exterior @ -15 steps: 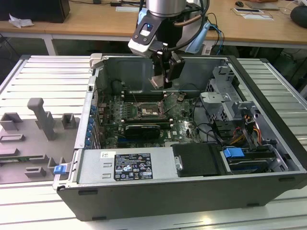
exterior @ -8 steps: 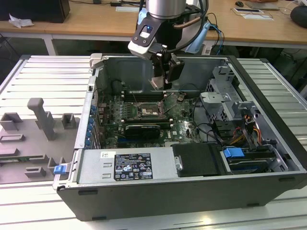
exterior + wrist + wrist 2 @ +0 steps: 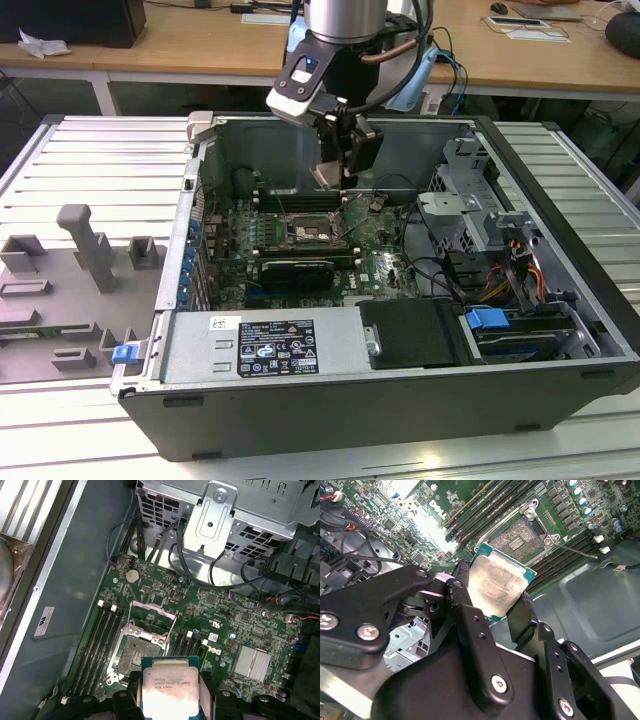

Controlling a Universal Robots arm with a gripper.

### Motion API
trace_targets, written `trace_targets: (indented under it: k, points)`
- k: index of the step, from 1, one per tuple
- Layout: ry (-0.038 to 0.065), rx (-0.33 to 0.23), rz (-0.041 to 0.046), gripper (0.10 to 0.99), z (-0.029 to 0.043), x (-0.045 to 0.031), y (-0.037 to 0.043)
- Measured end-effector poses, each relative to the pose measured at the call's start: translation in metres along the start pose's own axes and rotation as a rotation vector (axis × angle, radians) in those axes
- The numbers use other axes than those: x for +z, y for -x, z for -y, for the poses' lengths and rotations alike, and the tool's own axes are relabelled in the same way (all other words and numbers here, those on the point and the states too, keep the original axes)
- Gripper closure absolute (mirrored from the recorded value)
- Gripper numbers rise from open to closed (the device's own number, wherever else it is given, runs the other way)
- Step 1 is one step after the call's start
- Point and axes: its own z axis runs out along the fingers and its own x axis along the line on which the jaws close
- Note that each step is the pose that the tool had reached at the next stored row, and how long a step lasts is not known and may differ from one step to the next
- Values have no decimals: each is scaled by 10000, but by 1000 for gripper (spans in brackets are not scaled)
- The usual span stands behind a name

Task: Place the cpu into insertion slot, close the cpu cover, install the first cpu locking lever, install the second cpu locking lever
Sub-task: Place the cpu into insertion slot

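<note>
My gripper [image 3: 337, 165] hangs inside the open computer case [image 3: 300, 420], shut on the cpu [image 3: 327, 176]. The cpu is a thin square chip with a silver-grey top, pinched by two opposite edges between black fingers [image 3: 462, 597]. In both wrist views it [image 3: 500, 587] [image 3: 170, 687] sits above the green board, a little off to one side of the insertion slot [image 3: 520, 532] [image 3: 134, 656], apart from it. The slot's pin field is bare. The cpu cover [image 3: 151, 616] stands swung up and open at the slot's right edge in the exterior view. A thin wire locking lever [image 3: 576, 550] sticks out loose beside the slot.
Long memory slots [image 3: 100, 640] flank the socket on both sides. A black graphics card [image 3: 297, 270] lies just in front of it, with a power supply [image 3: 260, 345] nearer still. A drive cage [image 3: 460, 215] with cables is at the exterior view's right. A grey fixture [image 3: 85, 250] sits outside the case.
</note>
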Motion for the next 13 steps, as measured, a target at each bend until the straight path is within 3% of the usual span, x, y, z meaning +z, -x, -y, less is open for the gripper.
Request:
trace_targets:
  k: [13]
  points:
    - [1, 123, 10, 545, 6, 64, 1]
